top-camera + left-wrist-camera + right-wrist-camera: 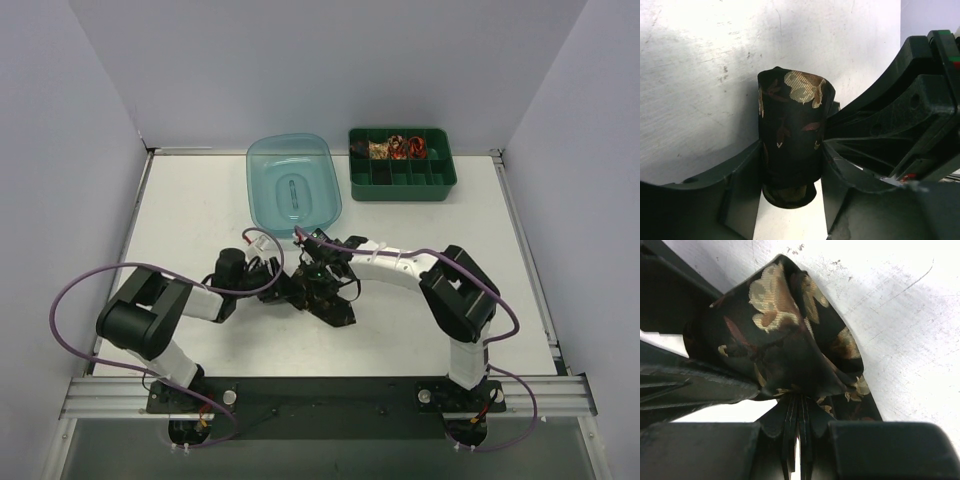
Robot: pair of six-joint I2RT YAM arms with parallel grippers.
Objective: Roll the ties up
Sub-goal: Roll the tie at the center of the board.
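Looking down from above, we see the left gripper (283, 289) and the right gripper (322, 283) meeting nose to nose near the middle of the white table (190, 210). The dark tie (340, 310) is bunched at about 5 o'clock of them. From up there we cannot tell how either pincer stands. At 12 o'clock of the pair sits a rounded tub (262, 195) of translucent blue plastic. At 1 o'clock is a green plastic tray (400, 192) split into compartments, with small red and beige coils (395, 148) in its back row.

The left wrist view shows us what the overhead hides. Here the tie (790, 140) is a tight cylinder of black woven fabric with tan-gold leaves, pinched between the left gripper's matte black fingers (740, 175) over scuffed tabletop.

The right wrist view gives us the looser side: glossy, creased folds of the tie (785, 340) fanning out. At 6 o'clock its thin pleats are squeezed in the right gripper's narrow gap.
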